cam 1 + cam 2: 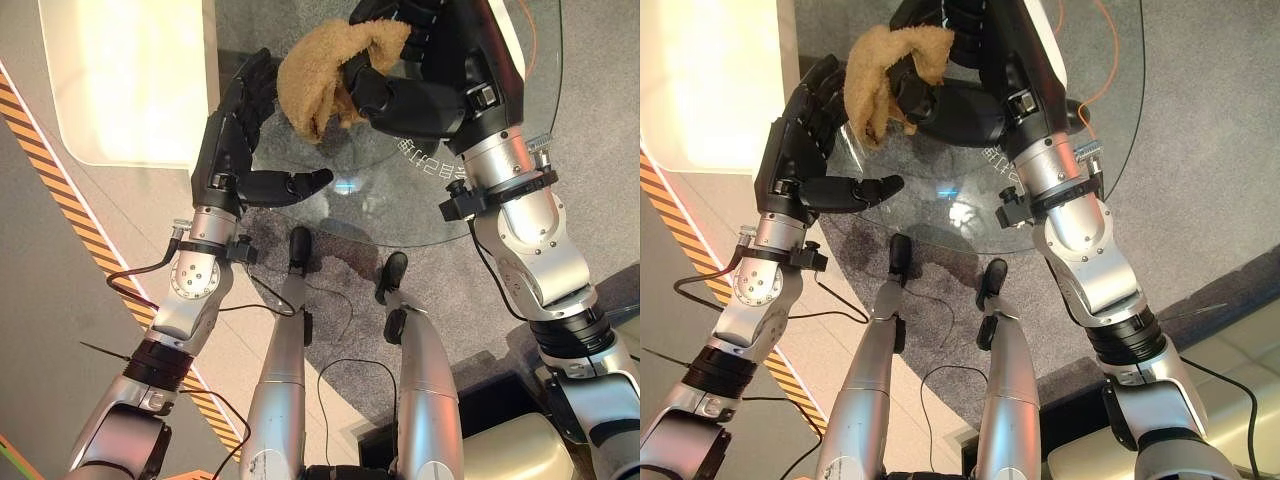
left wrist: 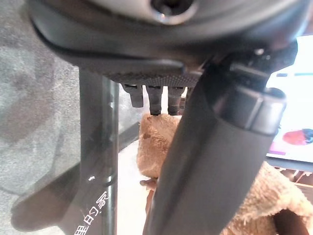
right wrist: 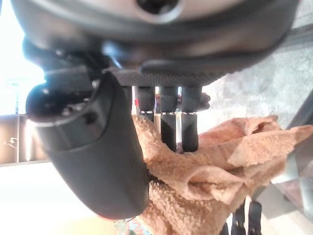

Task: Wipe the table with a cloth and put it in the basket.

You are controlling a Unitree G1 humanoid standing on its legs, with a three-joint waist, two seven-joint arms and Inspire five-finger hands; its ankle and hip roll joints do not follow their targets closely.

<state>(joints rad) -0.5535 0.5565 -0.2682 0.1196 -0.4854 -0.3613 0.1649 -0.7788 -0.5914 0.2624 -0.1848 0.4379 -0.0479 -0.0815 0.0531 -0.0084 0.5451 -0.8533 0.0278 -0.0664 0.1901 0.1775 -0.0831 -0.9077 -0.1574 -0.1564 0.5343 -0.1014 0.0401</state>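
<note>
Left eye view: the right hand (image 1: 400,95) pinches a tan cloth (image 1: 320,80) between thumb and curled fingers, holding it bunched above the round glass table (image 1: 400,215). The left hand (image 1: 240,125) is just beside the cloth, fingers loosely extended, thumb out, holding nothing.

Right eye view: the cloth hangs from the right hand, between the two hands.

Left wrist view: the cloth lies past the left thumb and fingers.

Right wrist view: fingers (image 3: 168,122) press into the cloth's folds.

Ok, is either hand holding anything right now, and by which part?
The right hand holds the tan cloth by its bunched upper end, pinched between thumb and fingers; the rest hangs. The left hand holds nothing.
</note>
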